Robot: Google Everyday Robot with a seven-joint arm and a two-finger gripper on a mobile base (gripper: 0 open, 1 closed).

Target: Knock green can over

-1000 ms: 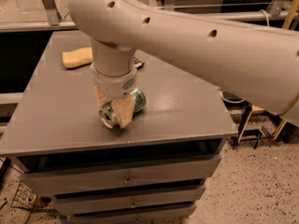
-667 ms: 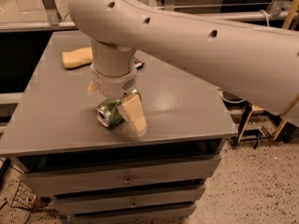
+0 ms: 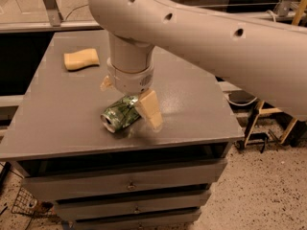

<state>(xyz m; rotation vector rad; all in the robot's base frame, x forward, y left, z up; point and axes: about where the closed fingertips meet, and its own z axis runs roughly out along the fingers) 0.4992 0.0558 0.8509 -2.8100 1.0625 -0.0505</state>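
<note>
My arm (image 3: 211, 37) is the biggest thing in view: white, thick, coming in from the upper right, then bending down over the grey counter (image 3: 53, 128). The counter has 3 drawers (image 3: 129, 181) below its front edge.

My hand (image 3: 129, 104) hangs under the wrist, low over the front middle of the counter. It is released, its 2 cream fingers (image 3: 149, 110) spread wide: 1 angles down toward the front right, and only the tip of the other shows behind, at the left of the wrist. It grips nothing. The front finger lies against the can's far end.

The green can (image 3: 120, 115) lies on its side on the counter, near the front edge, right under my hand. Its long axis runs from lower left to upper right. Its silver top points to the lower left, toward the front edge; the other end is tucked under the wrist.

A yellow sponge (image 3: 81, 59) sits flat at the back left of the counter, well apart from the can.
</note>
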